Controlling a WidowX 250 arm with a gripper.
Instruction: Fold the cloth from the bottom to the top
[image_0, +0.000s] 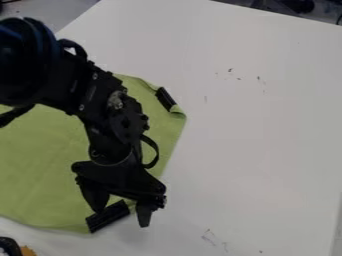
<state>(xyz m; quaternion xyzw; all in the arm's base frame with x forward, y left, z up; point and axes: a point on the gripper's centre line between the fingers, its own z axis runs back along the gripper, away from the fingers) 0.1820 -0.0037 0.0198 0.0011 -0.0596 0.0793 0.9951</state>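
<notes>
A green fabric cloth (40, 160) lies on a flat white tabletop (254, 150); the black two-finger gripper (121, 210), released, spreads over its corner.

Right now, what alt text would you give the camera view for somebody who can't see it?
A black robot gripper hangs, fingers apart, over the lower right corner of a green cloth on a white table, by a black bar-shaped piece at that corner. A second black piece sits near the cloth's upper right corner.
</notes>
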